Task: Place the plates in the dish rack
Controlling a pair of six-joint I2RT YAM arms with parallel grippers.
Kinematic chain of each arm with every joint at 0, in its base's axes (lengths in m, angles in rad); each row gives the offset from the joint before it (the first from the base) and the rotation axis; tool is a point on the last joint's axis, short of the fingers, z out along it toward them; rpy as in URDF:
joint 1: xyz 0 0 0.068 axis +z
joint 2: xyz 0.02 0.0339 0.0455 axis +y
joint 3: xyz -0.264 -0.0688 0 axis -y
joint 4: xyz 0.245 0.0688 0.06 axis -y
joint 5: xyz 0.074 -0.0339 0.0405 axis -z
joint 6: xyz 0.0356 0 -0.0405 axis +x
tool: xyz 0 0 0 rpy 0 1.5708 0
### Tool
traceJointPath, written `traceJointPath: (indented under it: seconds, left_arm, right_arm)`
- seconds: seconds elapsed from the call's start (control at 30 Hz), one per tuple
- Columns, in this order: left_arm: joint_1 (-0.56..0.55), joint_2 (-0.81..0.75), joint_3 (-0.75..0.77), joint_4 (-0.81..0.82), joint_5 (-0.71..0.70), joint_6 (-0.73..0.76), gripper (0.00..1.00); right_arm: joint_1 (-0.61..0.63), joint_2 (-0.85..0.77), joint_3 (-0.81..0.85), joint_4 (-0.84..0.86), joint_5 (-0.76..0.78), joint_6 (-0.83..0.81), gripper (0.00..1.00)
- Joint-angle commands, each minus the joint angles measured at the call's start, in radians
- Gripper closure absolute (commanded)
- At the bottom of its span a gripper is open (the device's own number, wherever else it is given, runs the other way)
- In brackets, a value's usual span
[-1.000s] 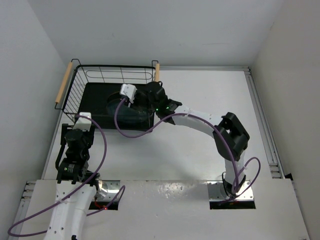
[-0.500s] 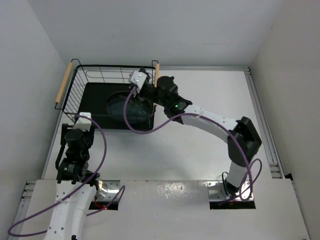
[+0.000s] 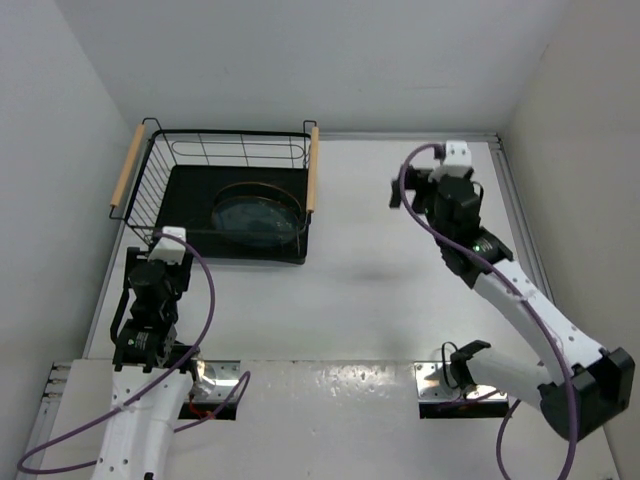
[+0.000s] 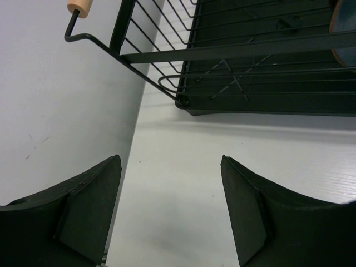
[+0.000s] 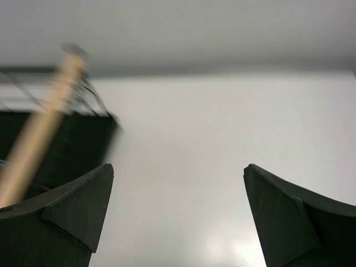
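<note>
The black wire dish rack (image 3: 160, 170) stands at the far left with two wooden handles. Dark teal plates (image 3: 255, 217) lie flat on its base tray, seemingly one overlapping the other. One plate's edge (image 4: 346, 33) shows at the right border of the left wrist view. My right gripper (image 3: 405, 192) hovers well to the right of the rack, open (image 5: 178, 167), with only bare table between its fingers. My left gripper (image 3: 163, 258) sits just in front of the rack's near left corner, open (image 4: 170, 161) and holding nothing.
The rack's right handle (image 5: 39, 144) appears blurred at the left of the right wrist view. A wall runs close along the rack's left side (image 4: 50, 100). White table surface (image 3: 380, 270) lies between the rack and the right arm.
The right gripper opened over the rack, left the plate there, and swung back to the right, away from the rack. The left arm stayed where it was.
</note>
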Motion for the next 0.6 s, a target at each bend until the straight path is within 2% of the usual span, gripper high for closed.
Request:
traceJointPath:
  seconds: [0.0, 0.03, 0.1, 0.23, 0.4, 0.57]
  left_arm:
    - [0.013, -0.017, -0.001, 0.033, 0.042, 0.009, 0.23]
    - [0.013, -0.017, -0.001, 0.033, 0.056, 0.018, 0.23]
    - [0.013, -0.017, -0.01, 0.033, 0.086, 0.018, 0.23]
    - [0.013, -0.008, -0.01, 0.033, 0.12, 0.028, 0.23]
    - [0.013, 0.001, -0.01, 0.024, 0.12, 0.028, 0.23]
    - [0.013, -0.009, -0.01, 0.015, 0.12, 0.028, 0.23]
  right_arm:
    - [-0.049, -0.065, -0.154, -0.452, 0.189, 0.155, 0.0]
    - [-0.061, -0.099, -0.178, -0.481, 0.183, 0.222, 0.0]
    - [-0.063, -0.143, -0.257, -0.572, 0.151, 0.254, 0.0]
    - [-0.066, -0.223, -0.3, -0.709, 0.139, 0.481, 0.0]
    - [-0.058, -0.28, -0.307, -0.898, 0.166, 0.575, 0.0]
    - [-0.057, -0.367, -0.354, -0.908, 0.123, 0.587, 0.0]
